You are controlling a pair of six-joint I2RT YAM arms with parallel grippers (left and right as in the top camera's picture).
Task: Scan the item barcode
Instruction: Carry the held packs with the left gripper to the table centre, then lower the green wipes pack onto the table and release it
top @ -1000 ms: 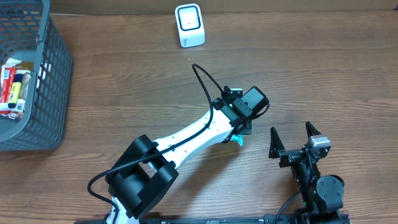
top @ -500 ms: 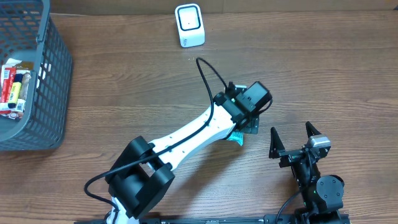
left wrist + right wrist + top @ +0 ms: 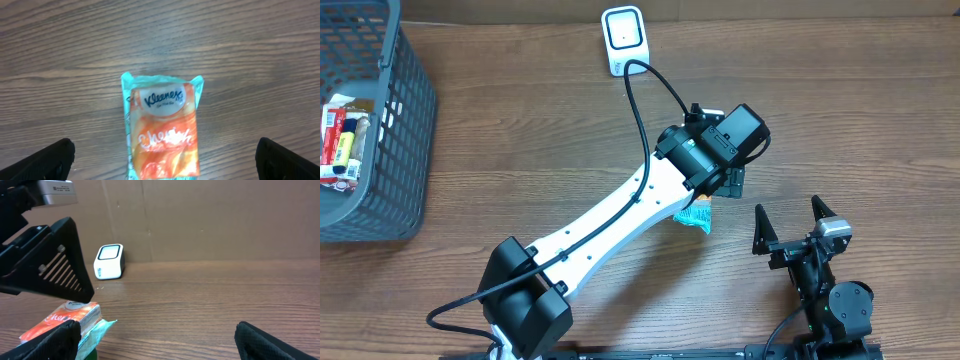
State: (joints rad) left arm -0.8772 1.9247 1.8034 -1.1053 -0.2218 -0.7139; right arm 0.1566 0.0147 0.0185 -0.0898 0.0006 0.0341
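Orange-and-teal plastic tissue pack point(image 3: 162, 130) marked "Kleenex" lies on the wooden desk point(image 3: 250, 50) beneath my left jaws, which gape wide like my right jaws.

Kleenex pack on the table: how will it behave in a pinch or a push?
The Kleenex pack is probably soft and light: it looks like a film pouch, so it should squash under the jaws. The glossy wrap may be slippery. Lying flat on the table, it likely slides when pushed, not rolls.
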